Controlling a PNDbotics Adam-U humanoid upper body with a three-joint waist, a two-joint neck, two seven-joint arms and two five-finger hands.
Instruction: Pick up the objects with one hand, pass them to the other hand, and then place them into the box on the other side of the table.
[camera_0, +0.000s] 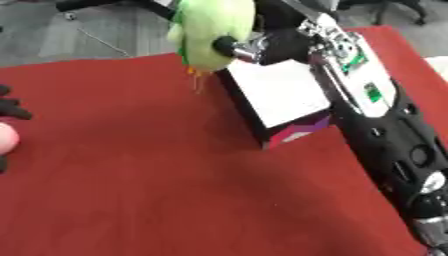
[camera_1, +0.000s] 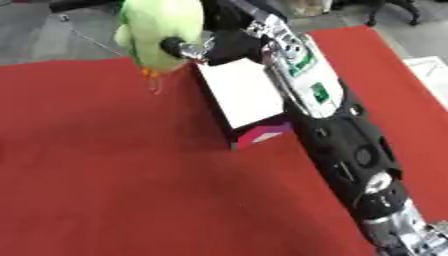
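A: Start close in. The left hand (camera_0: 9, 112) shows only at the left edge of the left eye view, dark fingers beside something pink and round (camera_0: 5, 138). Open or curled, I cannot tell.

B: Then bare red tabletop (camera_0: 149, 190), and the right forearm runs up the right side toward the box (camera_0: 278, 95).

A: The box has a white inside, black walls, and a purple and pink patch on its near corner. Any writing?

B: None I can read. The forearm has small green marks on its white cover, too small to make out.

A: Farthest off, the right hand (camera_0: 267, 46) has its fingers curled round a yellow-green plush toy (camera_0: 210, 30), held up in the air over the box's far left corner.

B: That's my worry. Most of the toy hangs left of the box wall, with thin orange bits (camera_0: 194, 75) dangling over the cloth. Let go there, I'd judge, and it could land on the rim and roll out.

A: And the forearm sits well above the box's right side.
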